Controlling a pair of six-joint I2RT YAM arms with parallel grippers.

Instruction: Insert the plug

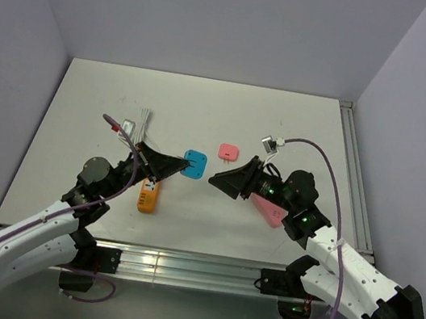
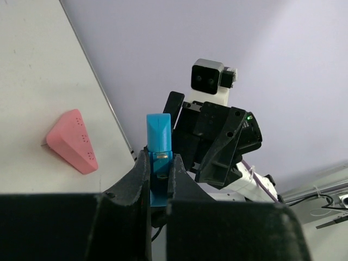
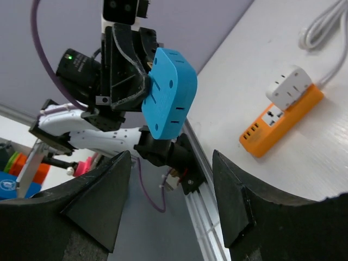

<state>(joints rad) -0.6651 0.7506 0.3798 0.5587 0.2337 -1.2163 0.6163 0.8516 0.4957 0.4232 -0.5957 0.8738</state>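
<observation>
Plug is hanging in mid-air over the table, left gripper clamping it tight, right gripper facing it with jaws apart, and looking light, stiff and slick, it's best pinched across its flat faces.

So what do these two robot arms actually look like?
Both the left arm and right arm have white shells, black joints and black wedge-shaped fingers. A purple cable loops along each. Green lights glow near the right wrist.
</observation>
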